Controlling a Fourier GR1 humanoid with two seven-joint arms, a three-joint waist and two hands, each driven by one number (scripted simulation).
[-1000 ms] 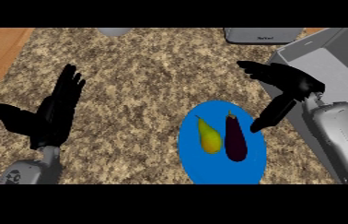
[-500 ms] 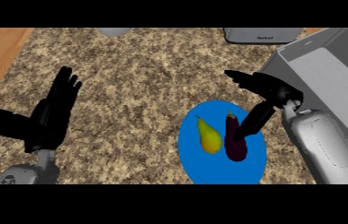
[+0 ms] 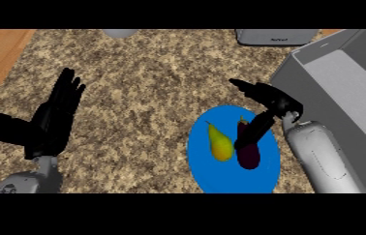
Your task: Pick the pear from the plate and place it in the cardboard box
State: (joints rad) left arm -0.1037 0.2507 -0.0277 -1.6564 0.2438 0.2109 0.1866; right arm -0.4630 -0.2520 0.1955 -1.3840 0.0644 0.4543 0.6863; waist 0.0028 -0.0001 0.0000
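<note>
Head view: the right hand [image 3: 268, 106] has come in from the box side over the last second and now hangs above the blue plate [image 3: 214, 173], at about 1 o'clock of its centre. Its fingers are spread and uncurled, the upper ones pointing toward 10 o'clock, the thumb [image 3: 251, 132] reaching down toward 7 o'clock across the top of the dark eggplant [image 3: 249, 155]. The hand holds nothing. The pear [image 3: 220, 143], yellow with its stem toward 12 o'clock, lies on the plate just beside the eggplant, at the eggplant's 9 o'clock; it has not shifted. The thumb overlaps the eggplant in this view, and whether it touches cannot be told. The grey box [image 3: 336, 79], open-topped and standing where the task's cardboard box is expected, sits at the plate's 2 o'clock, close behind the right forearm. The left hand [image 3: 53, 115] rests open, fingers up, at 9 o'clock of the view, well apart from the plate. By judgement, the task is in its approach step: the hand has closed most of the gap but sits nearer the eggplant than the pear, so it must travel further toward 8 o'clock before the fingers can curl round the fruit.
</note>
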